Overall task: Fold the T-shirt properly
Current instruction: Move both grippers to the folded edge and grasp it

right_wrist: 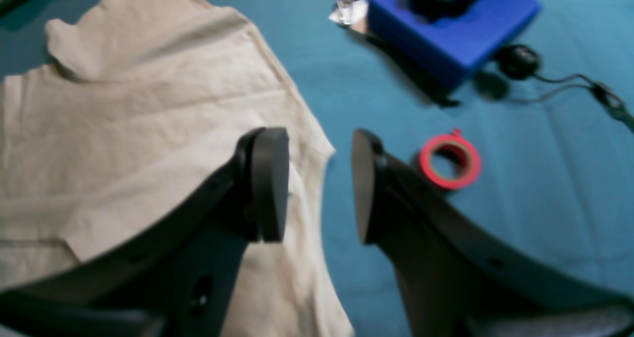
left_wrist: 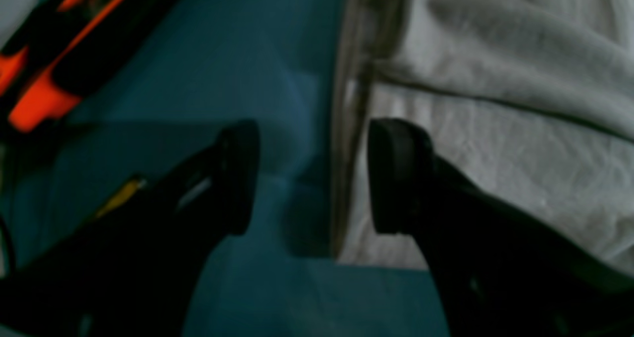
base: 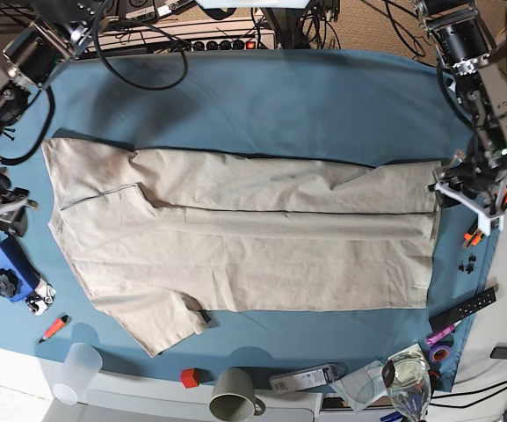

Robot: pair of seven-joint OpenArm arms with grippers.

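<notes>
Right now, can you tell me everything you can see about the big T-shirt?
The T-shirt is big, plain beige, and looks like soft, wrinkly cotton. It lies spread flat across the teal table cloth, stretched sideways in the base view. Its near long edge is folded over onto the body, making a long crease. One short sleeve sticks out toward the far edge, and the other is folded in. Neither gripper holds it: the left gripper hangs open over one edge and the right gripper hangs open over another.

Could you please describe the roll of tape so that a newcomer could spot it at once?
On the teal-blue table cloth, look just beyond the beige T-shirt's edge, near the bright blue block. The small red tape ring lies flat there, the only red hoop around.
</notes>
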